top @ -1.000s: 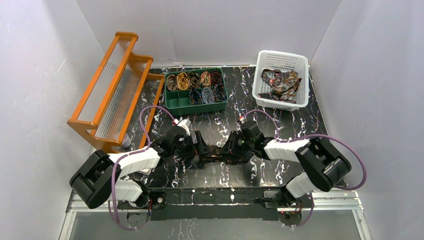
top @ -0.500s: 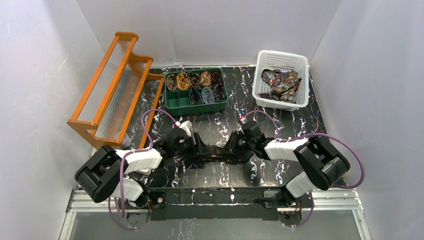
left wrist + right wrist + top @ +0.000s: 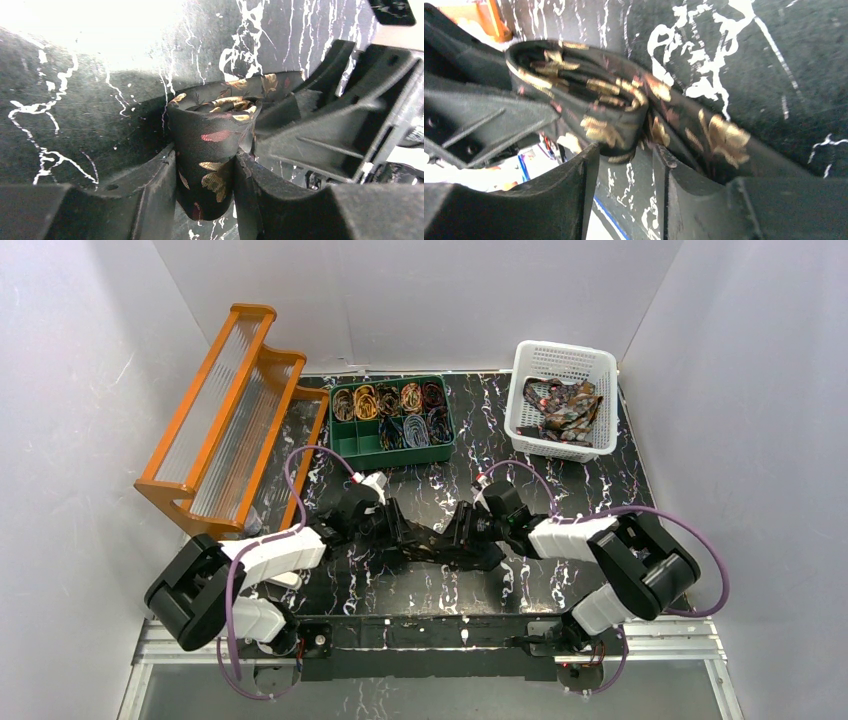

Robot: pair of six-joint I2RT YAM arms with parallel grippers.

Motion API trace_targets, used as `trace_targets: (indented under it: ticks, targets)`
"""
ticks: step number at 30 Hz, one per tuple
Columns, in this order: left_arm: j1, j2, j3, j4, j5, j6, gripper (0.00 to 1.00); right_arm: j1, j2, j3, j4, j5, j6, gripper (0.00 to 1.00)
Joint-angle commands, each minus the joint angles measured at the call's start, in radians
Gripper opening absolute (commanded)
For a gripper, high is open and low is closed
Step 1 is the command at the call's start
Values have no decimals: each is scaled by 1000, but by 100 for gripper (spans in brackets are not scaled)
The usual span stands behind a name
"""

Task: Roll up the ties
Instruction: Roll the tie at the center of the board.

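Observation:
A dark tie with gold and red leaf patterns (image 3: 210,135) is wound into a small coil at mid-table (image 3: 430,540). My left gripper (image 3: 205,160) is shut on this coil, one finger pressed on each side, and it is a little apart from the right one in the top view (image 3: 405,535). My right gripper (image 3: 626,155) stands open just short of the coil (image 3: 574,95), with bare table showing between its fingers (image 3: 455,538). The tie's loose tail (image 3: 714,135) runs off past the right finger.
A green tray (image 3: 392,456) at the back holds several rolled ties. A white basket (image 3: 560,448) at the back right holds unrolled ties (image 3: 565,408). An orange rack (image 3: 230,420) stands along the left. Purple cables loop over both arms.
My left gripper has closed onto the tie coil and shifted slightly away. My right gripper has let go and its jaws have spread.

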Motion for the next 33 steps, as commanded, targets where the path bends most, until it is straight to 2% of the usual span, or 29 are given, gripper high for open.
trace_targets:
  ticks: [1,4,7,11,17,21,27,33]
  targets:
    - [-3,-37,58,-149,-89,45,34,4,-99,59,-87,-46,-64,55]
    - [-16,-34,112,-231,-134,82,32,4,-178,113,-239,62,-148,59]
    - [-35,-36,162,-318,-195,109,32,0,-199,127,-377,270,-224,60]
    - [-73,-18,229,-414,-267,144,32,-8,-160,138,-464,381,-300,53]
    - [-143,34,330,-556,-427,173,31,-8,-109,143,-450,313,-317,47]
    - [-218,103,453,-697,-598,192,30,-8,-124,147,-445,284,-298,48]
    - [-326,232,609,-907,-837,161,27,-11,-208,135,-482,381,-254,52]
    - [-399,317,693,-1028,-984,113,27,-49,-302,75,-493,462,-193,54]
